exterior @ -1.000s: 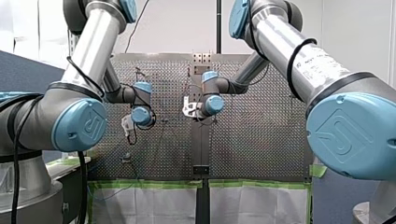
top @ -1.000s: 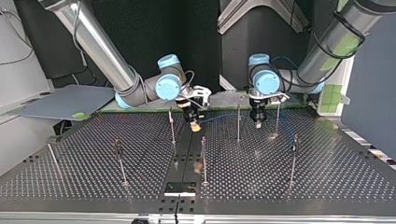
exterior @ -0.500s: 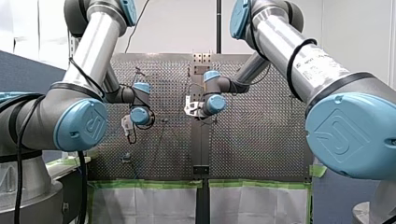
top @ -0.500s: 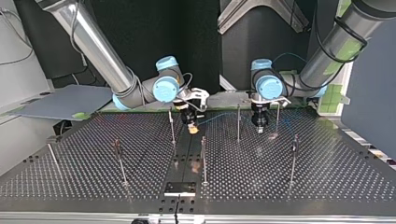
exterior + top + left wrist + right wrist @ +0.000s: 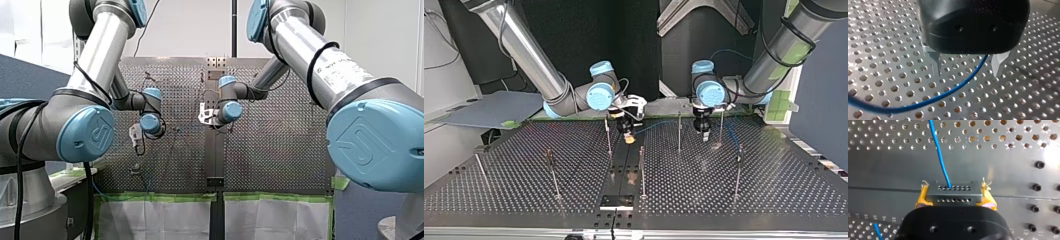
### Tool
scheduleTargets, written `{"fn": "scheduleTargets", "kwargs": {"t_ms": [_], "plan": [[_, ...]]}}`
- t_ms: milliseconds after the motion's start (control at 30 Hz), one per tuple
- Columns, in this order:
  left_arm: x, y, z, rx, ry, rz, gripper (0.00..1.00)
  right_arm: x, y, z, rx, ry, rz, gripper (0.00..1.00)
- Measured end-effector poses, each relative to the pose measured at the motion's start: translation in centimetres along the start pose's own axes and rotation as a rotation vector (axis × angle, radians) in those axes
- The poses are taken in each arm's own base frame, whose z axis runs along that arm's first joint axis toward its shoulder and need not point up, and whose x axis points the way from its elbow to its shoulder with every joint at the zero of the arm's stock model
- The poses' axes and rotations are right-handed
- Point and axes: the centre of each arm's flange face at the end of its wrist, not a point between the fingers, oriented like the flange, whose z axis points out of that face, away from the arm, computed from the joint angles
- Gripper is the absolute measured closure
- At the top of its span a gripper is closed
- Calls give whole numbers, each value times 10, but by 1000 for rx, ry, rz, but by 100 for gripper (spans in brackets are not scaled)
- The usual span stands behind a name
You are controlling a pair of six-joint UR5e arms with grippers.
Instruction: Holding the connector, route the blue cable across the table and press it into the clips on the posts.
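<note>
In the right wrist view my right gripper (image 5: 954, 197) has its yellow pads (image 5: 921, 198) shut on a grey connector (image 5: 953, 193) with rows of small holes. The blue cable (image 5: 940, 157) leaves the connector's face and runs ahead over the table. In the left wrist view my left gripper (image 5: 968, 71) is open, and the blue cable (image 5: 970, 77) passes loose between its metal fingers (image 5: 998, 62). In the top view my right gripper (image 5: 626, 134) hangs by a thin post (image 5: 608, 135). My left gripper (image 5: 704, 131) hangs between two other posts (image 5: 679, 131), with the cable (image 5: 651, 125) strung between the grippers.
Several thin posts stand on the perforated table (image 5: 774, 190), among them one near the middle (image 5: 642, 170), one at the top view's right (image 5: 738, 170) and one at its left (image 5: 551, 170). A dark centre strip (image 5: 616, 202) runs to the near edge.
My left gripper has opened and let go of the blue cable. My right gripper has shifted a little toward the top view's left with the connector.
</note>
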Motion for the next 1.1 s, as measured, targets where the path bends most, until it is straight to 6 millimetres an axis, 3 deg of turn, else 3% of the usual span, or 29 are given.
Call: {"fn": "scheduleTargets", "kwargs": {"t_ms": [367,900,1100], "plan": [[18,-4,-41,-17,138,55,0,-5,8,-5,-14,-58,-1,100],[-1,-29,-109,50,141,52,0,-6,18,-5,-31,-74,1,100],[2,-40,-129,77,166,64,0,-5,22,-4,-37,-73,5,100]]}}
